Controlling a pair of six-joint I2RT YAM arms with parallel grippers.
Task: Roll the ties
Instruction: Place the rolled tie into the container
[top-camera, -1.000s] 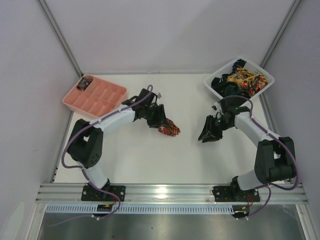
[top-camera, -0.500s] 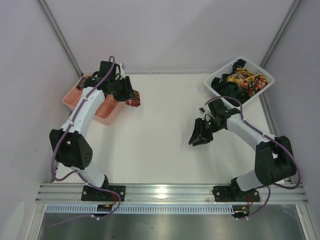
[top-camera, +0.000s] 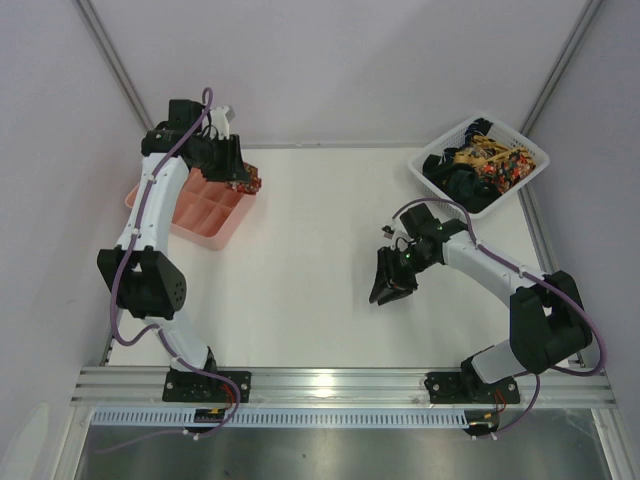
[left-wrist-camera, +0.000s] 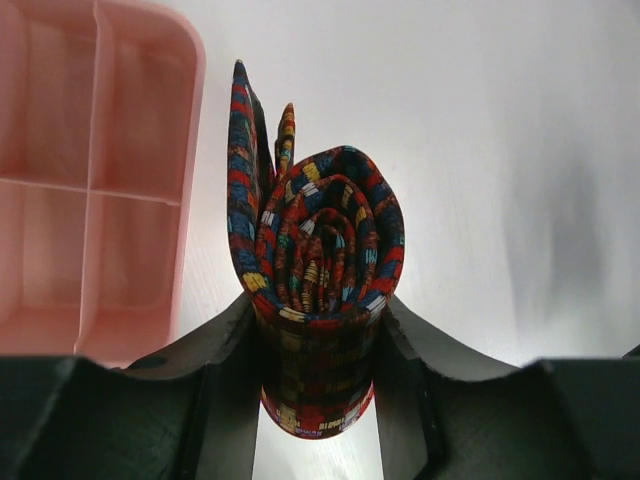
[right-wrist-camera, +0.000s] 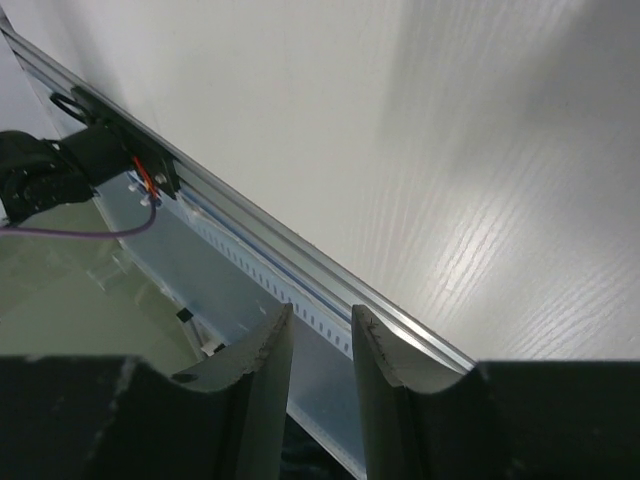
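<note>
Tie (left-wrist-camera: 325, 270): soft, light roll; I judge it unwinds unless squeezed across the coil.
Left jaws: pinching its sides, beside tray (top-camera: 205, 215).
Right jaws: parted, empty.

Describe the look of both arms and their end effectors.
The left arm and right arm have white links between bulky black joints, with a purple cable running along each. The left end effector and right end effector are black, with two straight, tapered fingers.

Top camera overhead, looking down; wrist cameras close, low; all share table (top-camera: 300, 300).
</note>
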